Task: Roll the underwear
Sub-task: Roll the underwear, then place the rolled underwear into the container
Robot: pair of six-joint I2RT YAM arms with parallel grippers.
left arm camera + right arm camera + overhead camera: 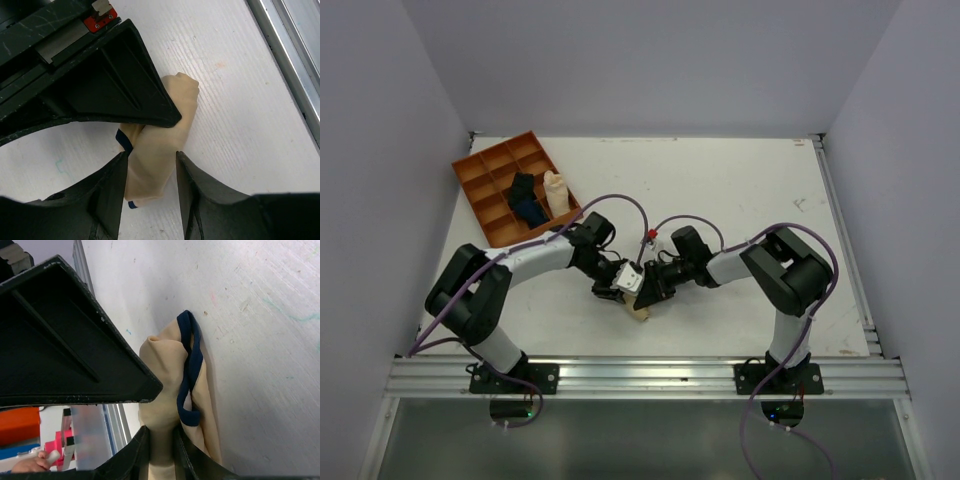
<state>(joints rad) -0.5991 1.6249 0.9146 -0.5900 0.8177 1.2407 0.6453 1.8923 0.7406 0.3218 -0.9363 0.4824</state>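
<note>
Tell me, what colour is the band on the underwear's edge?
Dark navy blue band on beige underwear; clearest in the right wrist view.

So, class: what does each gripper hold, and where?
Only the right holds the underwear: left gripper open over the roll's body, right gripper pinching a beige fold beside the dark band.

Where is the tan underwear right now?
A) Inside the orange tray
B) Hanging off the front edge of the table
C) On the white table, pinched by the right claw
C: the underwear lies on the white table, with the left claw open and the right claw closed on it, well away from the orange tray.
</note>
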